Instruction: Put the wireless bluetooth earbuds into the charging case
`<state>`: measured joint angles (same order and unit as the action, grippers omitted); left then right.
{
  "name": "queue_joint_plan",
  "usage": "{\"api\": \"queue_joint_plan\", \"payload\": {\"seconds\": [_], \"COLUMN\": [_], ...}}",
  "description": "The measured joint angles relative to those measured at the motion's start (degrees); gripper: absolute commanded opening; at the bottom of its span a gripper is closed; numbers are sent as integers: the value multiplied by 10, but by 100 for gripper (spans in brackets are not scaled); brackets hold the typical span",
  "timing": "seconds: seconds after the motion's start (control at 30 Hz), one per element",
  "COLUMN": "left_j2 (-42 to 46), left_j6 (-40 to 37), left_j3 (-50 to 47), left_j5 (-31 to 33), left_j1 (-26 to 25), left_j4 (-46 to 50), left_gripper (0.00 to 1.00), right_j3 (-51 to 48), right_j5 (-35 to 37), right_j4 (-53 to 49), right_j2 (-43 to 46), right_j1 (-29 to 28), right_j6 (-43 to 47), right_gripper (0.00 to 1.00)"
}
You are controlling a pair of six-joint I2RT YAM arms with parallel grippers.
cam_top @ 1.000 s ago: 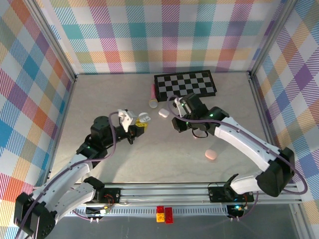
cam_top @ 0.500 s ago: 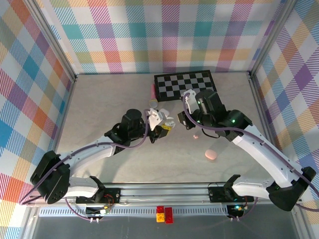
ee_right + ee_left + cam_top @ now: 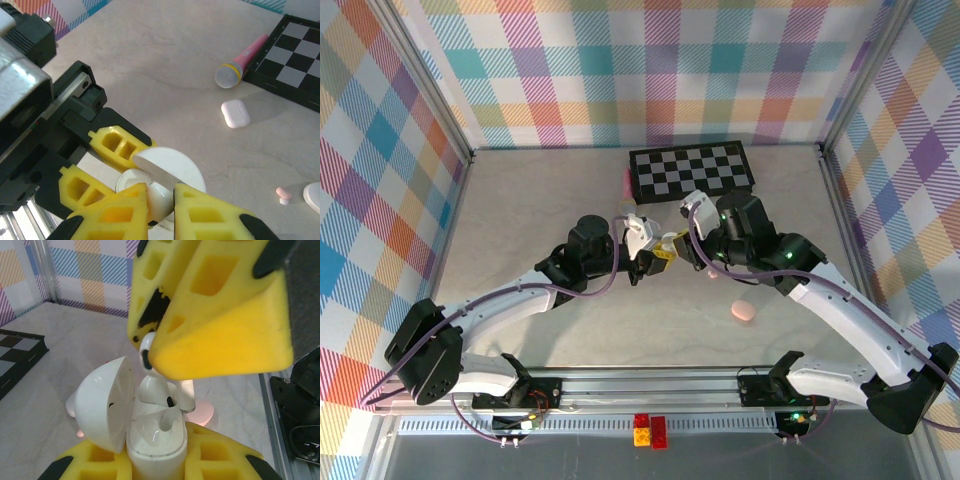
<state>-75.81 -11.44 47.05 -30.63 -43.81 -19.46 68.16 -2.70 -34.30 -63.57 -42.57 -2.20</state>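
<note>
Two yellow foam-padded claws meet over the pale, marbled tabletop (image 3: pixel 540 210). The left gripper (image 3: pixel 157 465) is clamped on the rounded body of the open case (image 3: pixel 155 445), which is glossy white plastic with its domed lid (image 3: pixel 102 410) swung back. The right gripper (image 3: pixel 160 202) pinches a dark-tipped white earbud (image 3: pixel 146 347) just above the case's well. Slim white stems rise from that well, though whether they are seated cannot be told. Beyond the open case lie a pink microphone (image 3: pixel 241 62) with a grey mesh head, a small closed white case (image 3: pixel 235 113) with rounded corners, and a tiny pink earbud (image 3: pixel 283 192). A flat pink pebble-shaped case (image 3: pixel 744 312) sits to the open case's right, nearer the arm bases. Half a second ago bare tabletop showed between the claws. Now the left one has carried the open case across toward the right one, and the right has risen.
</note>
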Motion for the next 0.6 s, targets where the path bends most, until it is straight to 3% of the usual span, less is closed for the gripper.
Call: {"api": "queue_joint_plan", "payload": {"seconds": [0.6], "left_j2": [5], "left_j6": [0], "left_j3": [0], "left_j5": [-7], "left_j1": [0], "left_j4": [9], "left_gripper": [4], "right_j3": [-6], "right_j5": [-10], "right_j4": [14], "right_j2": [-7], "right_j1": [1], "right_j6": [2], "right_gripper": [17]}}
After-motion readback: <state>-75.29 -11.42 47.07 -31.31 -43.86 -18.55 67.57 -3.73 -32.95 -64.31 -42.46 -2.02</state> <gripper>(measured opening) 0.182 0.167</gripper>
